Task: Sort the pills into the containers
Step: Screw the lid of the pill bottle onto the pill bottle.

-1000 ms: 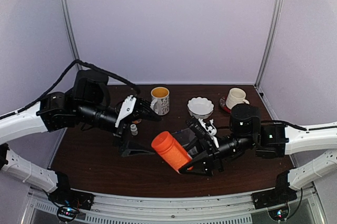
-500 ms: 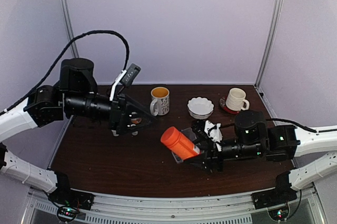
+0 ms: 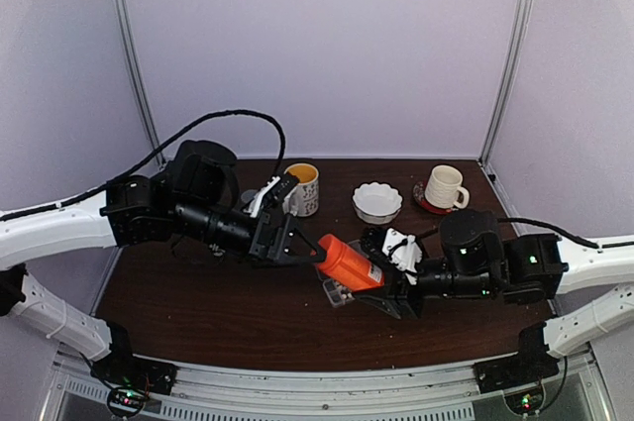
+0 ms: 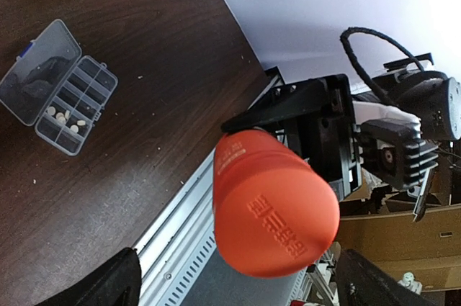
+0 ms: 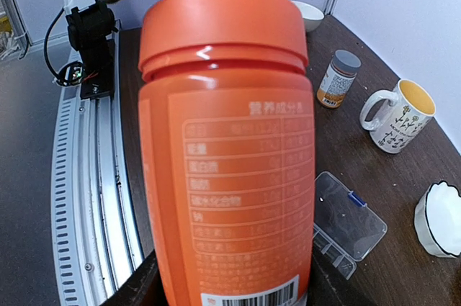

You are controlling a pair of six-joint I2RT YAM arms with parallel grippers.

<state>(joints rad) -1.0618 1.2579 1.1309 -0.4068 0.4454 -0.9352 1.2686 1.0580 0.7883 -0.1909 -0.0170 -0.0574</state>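
The orange bottle (image 3: 347,263) is clamped around its body by the right gripper (image 3: 374,280). It is held tilted over the dark wooden table (image 3: 198,312) at the lower centre of the top view, with its cap turned toward the left of the frame. The left gripper (image 3: 300,244) is seen right at that cap with its jaws spread wide. In the left wrist view its black fingers (image 4: 108,284) are found in the two lower corners with the cap between them; whether the cap is touched cannot be told.

The clear pill box (image 4: 43,68) is seen at the upper left of the left wrist view, lying flat on the wood with its lid folded open. A few pale pills (image 4: 70,122) are seen in the compartments (image 4: 90,84) of one row. In the top view the box is largely hidden beneath the bottle.

A yellow-lined mug (image 3: 302,188), a white bowl (image 3: 377,201) and a white mug (image 3: 444,184) are lined along the back of the table. A small grey-capped bottle (image 5: 336,78) is shown upright at the upper right of the right wrist view.
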